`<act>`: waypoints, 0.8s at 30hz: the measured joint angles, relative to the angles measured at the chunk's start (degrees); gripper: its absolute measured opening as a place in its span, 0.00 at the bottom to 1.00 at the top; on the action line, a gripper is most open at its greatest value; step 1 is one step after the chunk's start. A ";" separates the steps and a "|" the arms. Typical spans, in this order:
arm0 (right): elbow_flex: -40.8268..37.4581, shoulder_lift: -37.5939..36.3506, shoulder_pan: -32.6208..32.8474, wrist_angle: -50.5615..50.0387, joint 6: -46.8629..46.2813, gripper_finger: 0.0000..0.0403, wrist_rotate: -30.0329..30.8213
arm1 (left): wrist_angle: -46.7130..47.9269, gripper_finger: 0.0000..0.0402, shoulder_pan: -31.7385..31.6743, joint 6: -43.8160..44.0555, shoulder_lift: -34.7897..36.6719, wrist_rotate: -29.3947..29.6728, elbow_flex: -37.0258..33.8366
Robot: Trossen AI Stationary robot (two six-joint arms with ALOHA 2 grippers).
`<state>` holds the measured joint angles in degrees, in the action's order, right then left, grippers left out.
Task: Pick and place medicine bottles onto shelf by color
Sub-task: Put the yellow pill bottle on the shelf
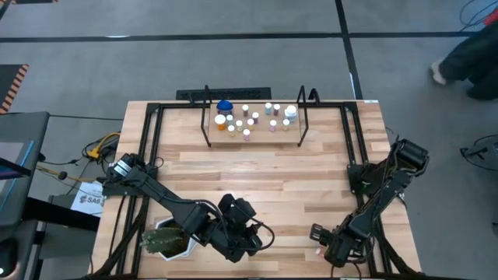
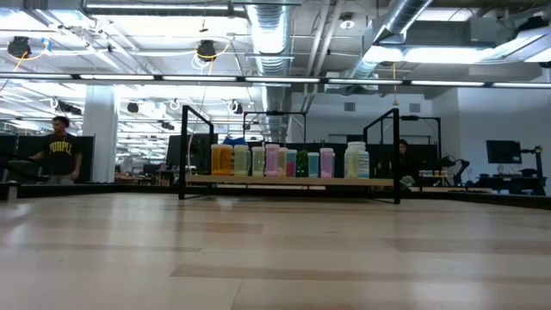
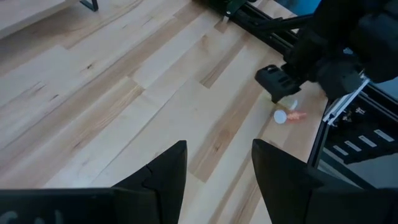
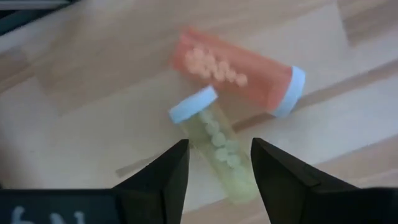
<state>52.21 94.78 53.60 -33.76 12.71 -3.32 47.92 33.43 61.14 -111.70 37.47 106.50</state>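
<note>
Right gripper (image 4: 214,171) low at table's near right corner; fingers parted, straddling lying yellow bottle (image 4: 216,146), not yet clamped; orange bottle (image 4: 239,71) lies touching it. Left gripper (image 3: 217,174) hovers near front edge beside plant (image 1: 165,241); fingers apart, empty. Shelf (image 1: 253,138) at far edge holds remaining bottles. Risk: closing fingers nudge orange bottle; round yellow bottle rolls or slips from off-centre pinch.
</note>
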 joint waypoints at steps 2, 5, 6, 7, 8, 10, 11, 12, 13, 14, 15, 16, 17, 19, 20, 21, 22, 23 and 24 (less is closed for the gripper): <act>0.01 1.57 -0.78 0.14 -2.65 0.48 -1.29 | 0.06 0.42 0.00 -0.02 0.00 -0.12 0.00; 0.31 4.07 -2.04 0.28 -7.10 0.48 -3.57 | 0.13 0.42 0.00 -0.02 0.00 -0.58 0.00; 0.31 4.66 -2.37 0.22 -8.45 0.48 -4.08 | 0.14 0.42 0.00 -0.02 0.00 -0.75 0.00; 0.37 5.10 -2.73 0.23 -9.38 0.48 -4.16 | 0.11 0.42 0.00 -0.02 0.00 -0.86 0.00; 0.37 5.27 -3.15 0.24 -9.98 0.48 -4.16 | 0.15 0.42 0.00 -0.02 0.00 -0.93 0.00; 0.21 4.66 -3.91 0.21 -11.38 0.47 -4.21 | 0.13 0.42 0.00 -0.02 0.00 -0.94 0.00; 0.18 4.18 -4.39 0.34 -12.35 0.47 -4.21 | 0.12 0.42 0.00 0.01 0.00 -0.94 0.00; 0.15 3.57 -4.97 0.40 -13.49 0.46 -4.18 | 0.13 0.42 0.00 0.02 0.00 -0.92 0.00; -0.13 2.78 -5.52 0.18 -14.86 0.45 -4.13 | 0.09 0.42 0.00 0.02 0.00 -0.90 0.00; -0.16 2.09 -6.12 0.10 -16.43 0.43 -3.69 | 0.09 0.42 0.00 0.02 0.00 -0.88 0.00; -0.23 1.29 -6.84 0.01 -17.68 0.42 -3.06 | 0.09 0.42 0.00 0.02 0.00 -0.74 0.00; -0.25 0.31 -7.72 -0.30 -19.01 0.41 -2.69 | 0.07 0.42 0.00 0.02 0.00 -0.70 0.00; -0.21 -0.58 -8.63 -0.13 -20.51 0.40 -2.68 | 0.10 0.42 0.00 0.02 0.00 -0.66 0.00; -0.09 -1.87 -10.42 0.20 -23.19 0.37 -2.50 | 0.09 0.42 0.00 0.03 0.00 -0.42 0.00; -0.11 -2.32 -11.29 0.10 -24.11 0.36 -2.53 | 0.12 0.42 0.00 0.00 0.00 -0.12 0.00; -0.13 -2.77 -11.99 -0.20 -24.78 0.35 -2.54 | 0.11 0.42 0.00 -0.30 0.00 0.17 0.00; -0.13 -3.25 -12.63 -0.27 -25.14 0.34 -2.57 | 0.11 0.42 0.00 -0.57 0.00 0.44 0.00; -0.11 -3.67 -13.35 -0.26 -25.24 0.33 -2.50 | 0.13 0.42 0.00 -0.79 0.00 0.64 0.00; -0.11 -3.99 -13.98 -0.32 -25.32 0.31 -2.19 | 0.13 0.42 0.00 -1.08 0.00 0.83 0.00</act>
<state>52.10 90.79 39.62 -34.08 -12.61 -5.51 48.05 33.43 60.07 -111.70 38.30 106.50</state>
